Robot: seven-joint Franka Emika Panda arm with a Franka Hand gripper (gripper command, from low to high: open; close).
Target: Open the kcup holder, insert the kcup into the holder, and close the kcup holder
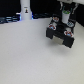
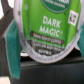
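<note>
The kcup (image 2: 47, 25) fills the wrist view, its green top reading "Dark Magic" inside a whitish rim. My gripper (image 2: 47, 54) is shut on it, with a dark teal finger (image 2: 16, 62) pressed against each side. In the exterior view the white-and-grey gripper (image 1: 62, 21) hangs just above the black kcup holder (image 1: 60, 35), which sits on the white table toward the exterior view's right. The kcup is only a small blurred shape at the fingers there. I cannot tell from these blurred frames whether the holder is open or shut.
A white upright object stands at the back on the exterior view's left, with dark equipment and a blue light beside it. The white table (image 1: 25, 55) spreads in front of the holder.
</note>
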